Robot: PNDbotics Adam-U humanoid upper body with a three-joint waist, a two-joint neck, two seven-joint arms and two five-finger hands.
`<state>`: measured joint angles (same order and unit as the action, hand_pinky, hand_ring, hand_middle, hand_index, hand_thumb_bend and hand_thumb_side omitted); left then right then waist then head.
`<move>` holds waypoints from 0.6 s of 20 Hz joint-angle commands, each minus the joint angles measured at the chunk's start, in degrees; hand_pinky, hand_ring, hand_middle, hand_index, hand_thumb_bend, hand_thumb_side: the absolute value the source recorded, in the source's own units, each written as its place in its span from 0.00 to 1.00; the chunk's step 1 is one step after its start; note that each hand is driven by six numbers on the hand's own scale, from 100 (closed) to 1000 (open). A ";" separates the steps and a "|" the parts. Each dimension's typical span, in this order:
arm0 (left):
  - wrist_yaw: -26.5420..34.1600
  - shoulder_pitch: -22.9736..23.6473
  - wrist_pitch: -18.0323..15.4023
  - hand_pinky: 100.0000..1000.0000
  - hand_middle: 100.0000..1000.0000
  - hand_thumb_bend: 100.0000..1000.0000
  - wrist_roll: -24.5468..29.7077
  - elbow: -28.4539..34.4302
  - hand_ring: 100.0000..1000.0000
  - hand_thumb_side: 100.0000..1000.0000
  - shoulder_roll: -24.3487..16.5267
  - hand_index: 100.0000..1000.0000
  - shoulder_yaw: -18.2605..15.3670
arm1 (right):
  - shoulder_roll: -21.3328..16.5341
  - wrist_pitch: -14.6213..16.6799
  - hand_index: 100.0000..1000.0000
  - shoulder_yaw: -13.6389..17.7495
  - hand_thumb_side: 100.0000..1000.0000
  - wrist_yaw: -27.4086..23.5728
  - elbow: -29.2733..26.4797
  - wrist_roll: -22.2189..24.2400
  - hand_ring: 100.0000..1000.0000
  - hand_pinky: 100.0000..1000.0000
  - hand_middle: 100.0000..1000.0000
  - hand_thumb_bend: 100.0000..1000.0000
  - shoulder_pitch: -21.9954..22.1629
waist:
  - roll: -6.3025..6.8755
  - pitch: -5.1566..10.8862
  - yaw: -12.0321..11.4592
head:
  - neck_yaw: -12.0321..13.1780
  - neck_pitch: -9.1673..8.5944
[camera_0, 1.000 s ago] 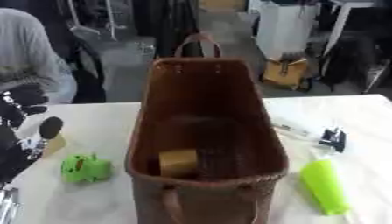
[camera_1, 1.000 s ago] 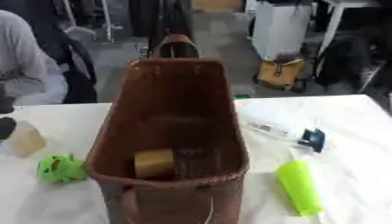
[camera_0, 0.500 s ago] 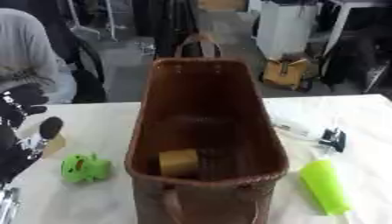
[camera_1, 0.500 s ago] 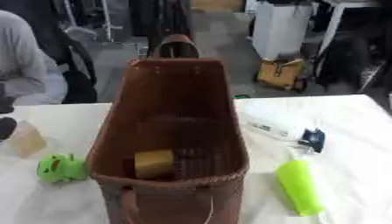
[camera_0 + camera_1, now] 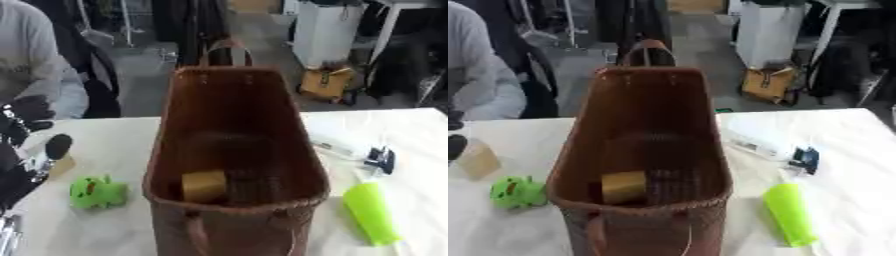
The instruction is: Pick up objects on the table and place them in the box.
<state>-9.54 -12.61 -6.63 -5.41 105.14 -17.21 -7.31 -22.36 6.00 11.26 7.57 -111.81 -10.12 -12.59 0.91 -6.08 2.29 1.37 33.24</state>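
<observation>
At the counter's (image 5: pixel 114 140) left edge the left hand (image 5: pixel 22 131) stays put, its fingers' pose unclear, with nothing moved: green toy (image 5: pixel 98 192) beside the basket (image 5: pixel 236 150), so no grasp has begun.

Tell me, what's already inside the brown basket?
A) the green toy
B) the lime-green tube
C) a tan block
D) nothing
C: a tan block lies on the floor of the basket, while the green toy and the lime-green tube lie outside on the table.
</observation>
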 commanded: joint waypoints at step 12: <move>-33.90 -4.62 5.44 0.76 0.76 0.89 28.96 -7.11 0.78 0.49 -24.55 0.84 2.98 | -1.80 0.09 0.77 0.08 0.57 0.45 -0.95 0.50 0.60 0.49 0.68 0.27 -0.31 | 0.46 1.37 0.44 | -0.26 -0.28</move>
<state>-40.23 -16.13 -0.91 19.90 98.57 -37.66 -4.76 -22.43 6.00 11.23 7.62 -111.81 -9.84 -12.52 1.33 -5.37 2.76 1.13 33.24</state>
